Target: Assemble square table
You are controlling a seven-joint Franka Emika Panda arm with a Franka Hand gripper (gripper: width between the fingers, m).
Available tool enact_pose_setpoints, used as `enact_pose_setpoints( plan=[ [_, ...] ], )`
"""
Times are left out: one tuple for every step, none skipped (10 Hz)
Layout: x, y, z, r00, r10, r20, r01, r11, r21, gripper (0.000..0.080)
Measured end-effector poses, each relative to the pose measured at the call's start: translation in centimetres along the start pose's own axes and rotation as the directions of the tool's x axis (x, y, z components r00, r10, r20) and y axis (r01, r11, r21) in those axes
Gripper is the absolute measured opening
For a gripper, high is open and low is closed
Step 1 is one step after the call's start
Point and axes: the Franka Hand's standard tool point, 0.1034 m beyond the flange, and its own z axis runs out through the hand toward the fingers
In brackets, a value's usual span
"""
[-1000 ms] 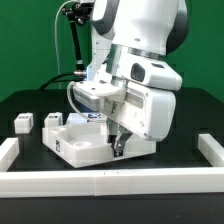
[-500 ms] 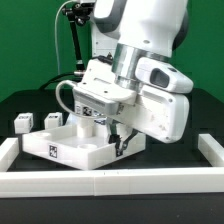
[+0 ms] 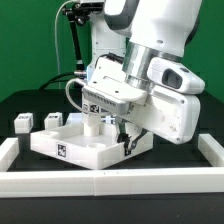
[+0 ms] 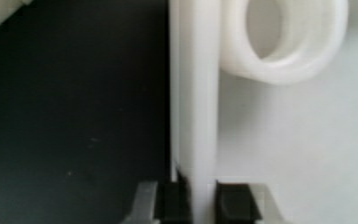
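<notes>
The square table's white slab (image 3: pixel 62 146) lies with its rimmed underside up at the middle of the black table, a tag on its front wall. My gripper (image 3: pixel 125 146) is shut on the slab's rim at the exterior view's right. In the wrist view both fingers (image 4: pixel 155 200) pinch the thin upright rim wall (image 4: pixel 194 100), my gripper (image 4: pixel 197 197) straddling it. A round white socket ring (image 4: pixel 293 42) shows on the slab's inner side. One white leg (image 3: pixel 91 126) stands upright on the slab, partly hidden by my hand. Two loose block legs (image 3: pixel 22 123) (image 3: pixel 53 120) lie behind on the exterior view's left.
A long white rail (image 3: pixel 110 181) runs along the front edge, with raised white ends at the exterior view's left (image 3: pixel 8 150) and right (image 3: pixel 211 148). A black stand with cables (image 3: pixel 74 40) rises behind the arm.
The slab has slid and turned with my gripper still on its rim. The arm's upper body has swung to the exterior view's right.
</notes>
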Motion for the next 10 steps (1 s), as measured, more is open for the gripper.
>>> enact_pose_setpoints(
  plan=[
    [0.0,-0.1,0.1,1.000,0.002,-0.001,-0.002,1.000,0.001,0.0060],
    [0.0,0.0,0.1,1.000,0.002,-0.001,-0.002,1.000,0.001,0.0060],
    [0.6,0.4,-0.3,1.000,-0.024,-0.010,0.025,0.999,0.022,0.0060],
    [1.2,1.6,-0.9,0.999,-0.052,-0.011,0.052,0.998,0.019,0.0060],
    [1.8,2.5,-1.4,0.995,-0.097,-0.006,0.097,0.995,0.031,0.0060],
    [2.3,3.3,-1.8,0.992,-0.127,-0.001,0.127,0.991,0.038,0.0060],
    [2.1,2.8,-1.5,0.993,-0.115,-0.005,0.115,0.993,0.039,0.0060],
    [1.9,2.5,-1.3,0.995,-0.105,-0.006,0.105,0.994,0.042,0.0060],
    [1.9,2.5,-1.2,0.995,-0.103,-0.007,0.103,0.994,0.043,0.0060],
    [1.9,2.5,-1.2,0.994,-0.108,-0.008,0.109,0.993,0.044,0.0060]
  ],
)
